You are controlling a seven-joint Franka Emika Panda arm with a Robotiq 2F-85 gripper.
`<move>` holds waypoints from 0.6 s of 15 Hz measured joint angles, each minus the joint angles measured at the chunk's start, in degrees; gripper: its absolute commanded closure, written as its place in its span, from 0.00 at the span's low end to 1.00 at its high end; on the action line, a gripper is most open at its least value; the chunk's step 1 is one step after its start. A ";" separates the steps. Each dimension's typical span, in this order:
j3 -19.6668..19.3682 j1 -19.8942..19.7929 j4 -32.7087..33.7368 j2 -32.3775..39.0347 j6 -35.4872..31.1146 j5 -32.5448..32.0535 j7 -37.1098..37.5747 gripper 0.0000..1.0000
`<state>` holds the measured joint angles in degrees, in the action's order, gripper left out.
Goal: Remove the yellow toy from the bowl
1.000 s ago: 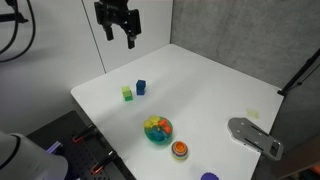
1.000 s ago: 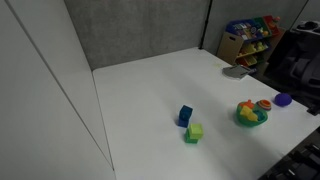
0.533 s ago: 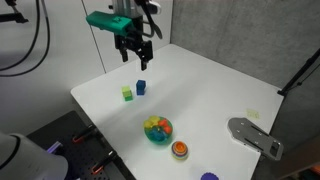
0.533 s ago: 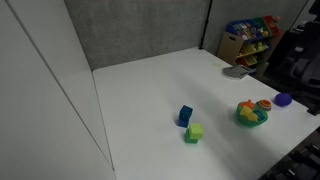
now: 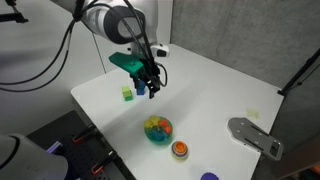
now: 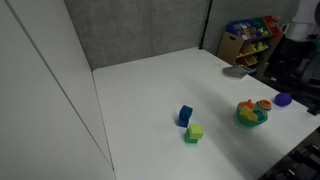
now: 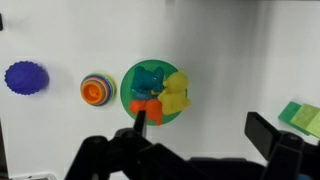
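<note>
Wrist and exterior views of the approach. The gripper (image 7: 195,118) hung above the table with its jaws released and wide apart, holding nothing; in an exterior view the gripper (image 5: 151,90) stood well apart from the bowl (image 5: 158,140), toward 11 o'clock of it and near the yellow-green cube (image 5: 127,94). In the wrist view the yellow toy (image 7: 177,92) lay inside the bowl (image 7: 126,95), on its 3 o'clock side, touching an orange piece (image 7: 147,108) at 7 o'clock and a blue piece (image 7: 150,78) at 11 o'clock. The toy's long axis ran roughly from 1 o'clock to 7 o'clock in that view; its outline was lumpy, and which end was its front could not be told. The likely faults lay in this crowding: jaws closed along the long axis rather than across it could slip off, and a wide descent could pinch the orange piece as well. A finger striking the rim could push or tip the shallow bowl, and the striped orange dish (image 7: 97,89) at 9 o'clock of the bowl left little room on that side. The purple ball (image 7: 25,77) lay farther out at 9 o'clock.
</note>
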<state>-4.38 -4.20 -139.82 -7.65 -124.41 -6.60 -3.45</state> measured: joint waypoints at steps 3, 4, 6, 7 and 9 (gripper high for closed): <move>-0.04 -0.54 -1.25 4.70 -5.38 -2.13 4.21 0.00; -0.09 -0.55 -1.57 6.23 -7.09 -2.81 5.44 0.00; -0.09 -0.54 -2.07 9.27 -10.32 -4.38 8.11 0.00; -0.09 -0.53 -2.34 10.85 -12.06 -5.34 9.52 0.00; -0.11 -0.42 -2.88 14.04 -15.59 -7.51 12.55 0.00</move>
<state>-4.50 -4.62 -142.70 6.39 -140.00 -14.11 9.10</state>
